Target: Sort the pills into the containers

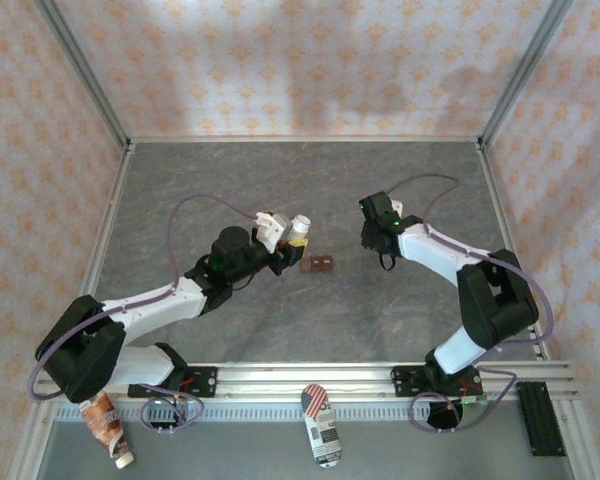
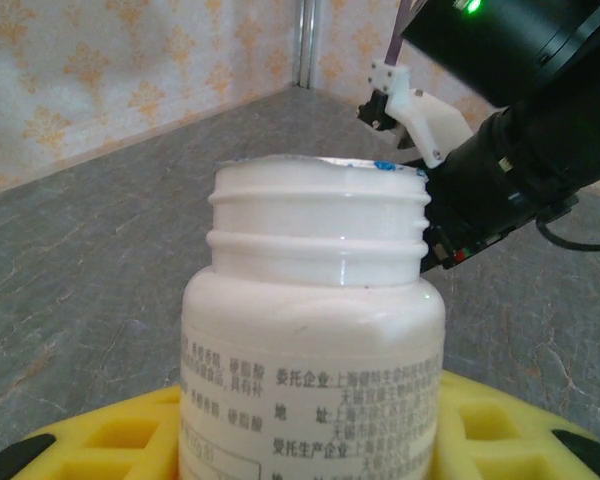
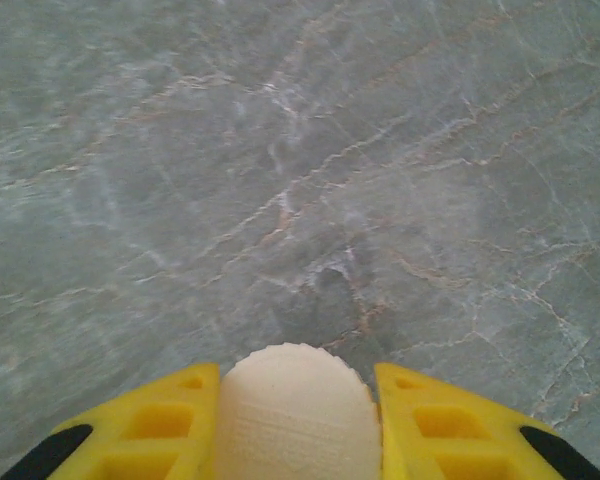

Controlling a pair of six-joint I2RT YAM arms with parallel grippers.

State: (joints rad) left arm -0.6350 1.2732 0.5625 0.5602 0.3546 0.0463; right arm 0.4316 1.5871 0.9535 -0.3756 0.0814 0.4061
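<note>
My left gripper is shut on the white pill bottle, whose cap is off; in the left wrist view the bottle stands between the yellow fingers with its threaded neck bare. The dark red-brown strip of containers lies on the table just right of and below the bottle. My right gripper hovers further right, shut on the bottle's white ribbed cap, seen between its yellow fingers. No pills can be made out.
The grey marble table is walled by patterned panels. A tube and a striped packet lie below the front rail. The right arm's wrist looms close behind the bottle.
</note>
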